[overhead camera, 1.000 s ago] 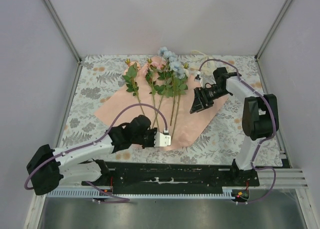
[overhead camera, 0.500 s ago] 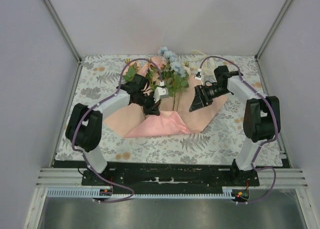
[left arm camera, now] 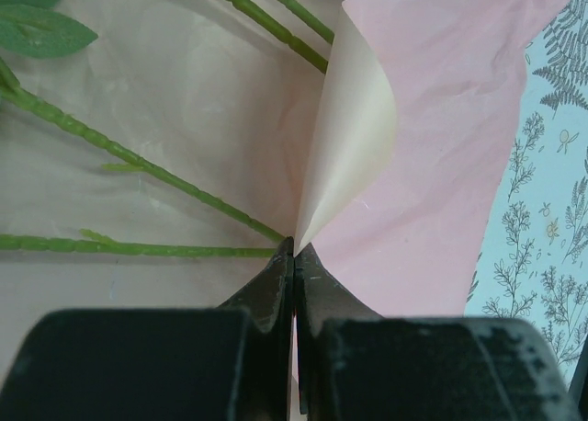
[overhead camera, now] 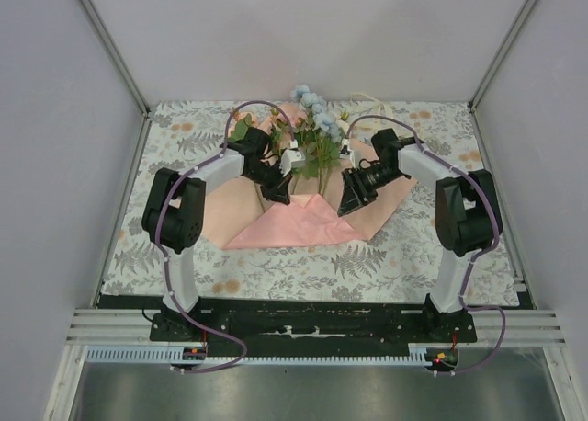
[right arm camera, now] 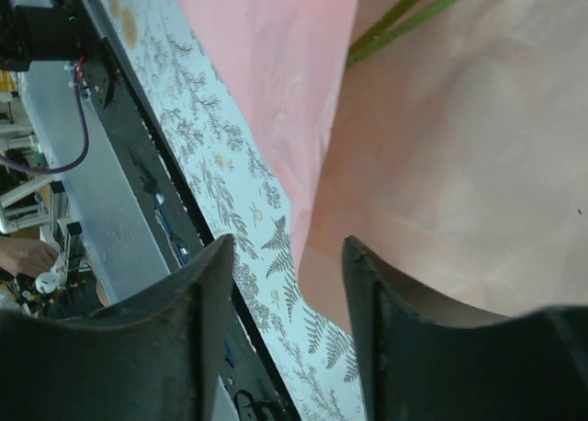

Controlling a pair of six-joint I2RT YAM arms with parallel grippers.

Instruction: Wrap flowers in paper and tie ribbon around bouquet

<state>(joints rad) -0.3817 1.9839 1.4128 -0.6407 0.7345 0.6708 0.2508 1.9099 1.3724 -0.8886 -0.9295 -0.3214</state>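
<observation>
The flowers lie on the salmon-pink paper, blooms toward the back. My left gripper is shut on the paper's near corner, which it holds folded up over the green stems. In the left wrist view the jaws pinch the curled paper edge. My right gripper hovers low over the paper's right part. Its fingers stand apart, holding nothing, above the paper's edge. A cream ribbon lies at the back of the table.
A floral tablecloth covers the table. White walls with metal posts close in the left, right and back. The black base rail runs along the near edge.
The left arm swung from the near edge to the middle, carrying the paper's corner up over the stems. The right gripper moved left and down toward the paper, and its jaws narrowed.
</observation>
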